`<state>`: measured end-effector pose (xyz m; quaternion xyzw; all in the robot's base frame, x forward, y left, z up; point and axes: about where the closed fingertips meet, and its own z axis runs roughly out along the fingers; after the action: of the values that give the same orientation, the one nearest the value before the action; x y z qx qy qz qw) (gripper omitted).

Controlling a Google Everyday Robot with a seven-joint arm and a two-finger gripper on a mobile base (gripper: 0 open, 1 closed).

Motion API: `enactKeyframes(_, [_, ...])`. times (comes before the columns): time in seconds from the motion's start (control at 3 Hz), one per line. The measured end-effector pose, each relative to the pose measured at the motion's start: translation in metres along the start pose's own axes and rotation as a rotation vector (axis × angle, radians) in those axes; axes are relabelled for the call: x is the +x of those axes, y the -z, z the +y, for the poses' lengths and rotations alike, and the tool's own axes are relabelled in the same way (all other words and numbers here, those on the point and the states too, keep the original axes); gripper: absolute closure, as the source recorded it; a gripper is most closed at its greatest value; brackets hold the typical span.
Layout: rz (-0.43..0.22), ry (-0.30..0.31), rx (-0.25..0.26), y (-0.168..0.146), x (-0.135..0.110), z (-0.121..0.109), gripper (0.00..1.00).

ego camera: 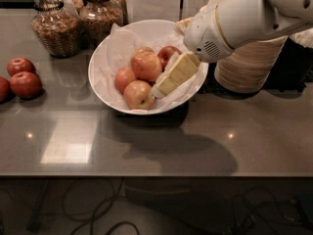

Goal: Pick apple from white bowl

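Observation:
The white bowl, wide and lined with crinkled white paper, stands in the middle of the grey counter. It holds several apples. The largest apple, orange-red with pale yellow patches, lies on top in the middle. A smaller yellow-red apple lies in front of it, another to its left, and a dark red one behind it to the right. My gripper, pale yellow, reaches in from the right over the bowl's right half. Its tip is close to the right of the large apple and the front apple.
Two glass jars of brown snacks stand behind the bowl at the back left. Dark red apples lie on the counter at the far left. A stack of beige disposable bowls stands right of the white bowl, under my arm. The counter's front edge runs below.

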<state>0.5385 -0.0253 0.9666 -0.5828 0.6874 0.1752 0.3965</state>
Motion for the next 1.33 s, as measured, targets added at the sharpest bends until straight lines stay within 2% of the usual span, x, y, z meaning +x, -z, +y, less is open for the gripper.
enactKeyframes(0.33, [-0.06, 0.024, -0.018, -0.022, -0.016, -0.007, 0.0])
enactKeyframes(0.67, [-0.081, 0.029, -0.026, -0.046, -0.018, -0.015, 0.05])
enactKeyframes(1.0, [-0.077, 0.027, -0.037, -0.057, -0.016, -0.019, 0.06])
enactKeyframes(1.33, [-0.068, 0.016, -0.045, -0.066, -0.008, -0.024, 0.14])
